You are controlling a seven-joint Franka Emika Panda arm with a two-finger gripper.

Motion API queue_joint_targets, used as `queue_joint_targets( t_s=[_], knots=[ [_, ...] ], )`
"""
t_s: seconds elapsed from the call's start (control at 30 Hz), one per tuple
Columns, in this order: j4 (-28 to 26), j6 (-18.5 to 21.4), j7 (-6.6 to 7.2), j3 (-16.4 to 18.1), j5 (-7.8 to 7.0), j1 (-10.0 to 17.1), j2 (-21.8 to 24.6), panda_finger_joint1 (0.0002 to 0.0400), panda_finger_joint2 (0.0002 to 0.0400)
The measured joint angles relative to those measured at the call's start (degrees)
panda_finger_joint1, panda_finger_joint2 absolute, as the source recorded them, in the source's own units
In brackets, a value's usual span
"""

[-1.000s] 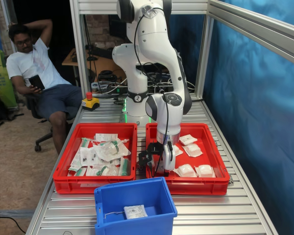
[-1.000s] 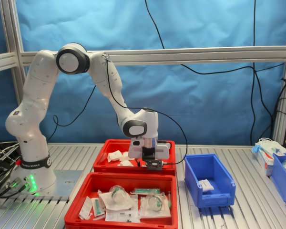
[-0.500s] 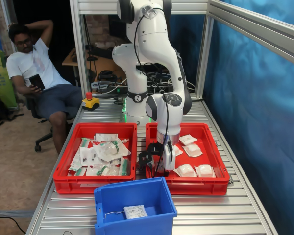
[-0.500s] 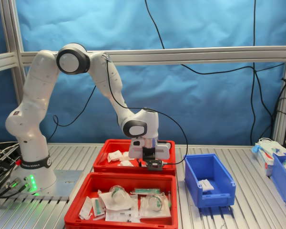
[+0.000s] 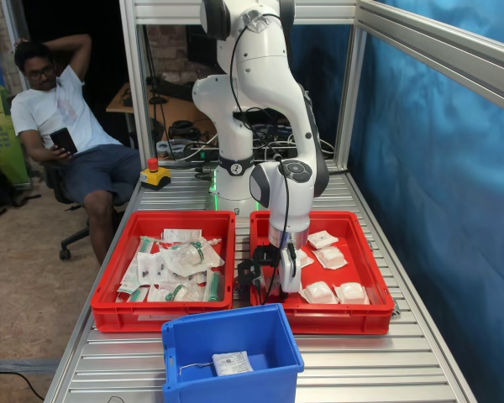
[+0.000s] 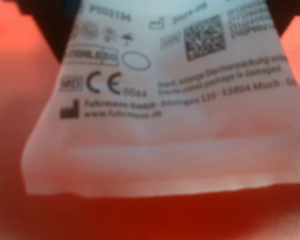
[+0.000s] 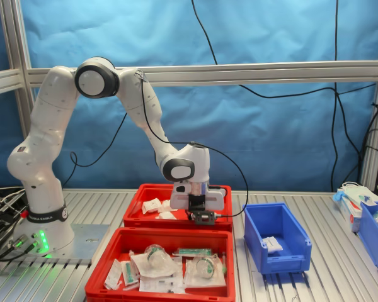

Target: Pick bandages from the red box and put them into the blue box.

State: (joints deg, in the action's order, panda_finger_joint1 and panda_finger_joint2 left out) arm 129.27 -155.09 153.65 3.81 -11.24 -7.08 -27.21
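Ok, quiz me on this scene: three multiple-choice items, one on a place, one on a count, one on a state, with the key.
1. The blue box is: A empty; B heaped full; C holding one flat white packet.
2. The gripper is: A over the blue box; B down in the red box with the few pouches; C raised high above the table.
3. Red trays on the table: A two; B one; C three.

Key: C, since a single packet lies on its floor; B, since the first exterior view shows the gripper low between that box's walls; A, since the red box sits beside a heaped red tray.
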Motion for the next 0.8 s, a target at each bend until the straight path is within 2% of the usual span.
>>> queue_joint_targets(
  t_s=[0.03,0.17,0.2,0.27,0.3,0.8],
  knots=[
    [0.0,0.0,0.0,0.0,0.0,0.0,0.0,0.0195,0.0195],
    [0.0,0.0,0.0,0.0,0.0,0.0,0.0,0.0195,0.0195],
    [0.0,0.0,0.0,0.0,0.0,0.0,0.0,0.0144,0.0144],
    [0.0,0.0,0.0,0.0,0.0,0.0,0.0,0.0144,0.0144],
    [0.0,0.0,0.0,0.0,0.0,0.0,0.0,0.0097,0.0097],
    [0.0,0.0,0.0,0.0,0.0,0.0,0.0,0.0093,0.0093]
  ],
)
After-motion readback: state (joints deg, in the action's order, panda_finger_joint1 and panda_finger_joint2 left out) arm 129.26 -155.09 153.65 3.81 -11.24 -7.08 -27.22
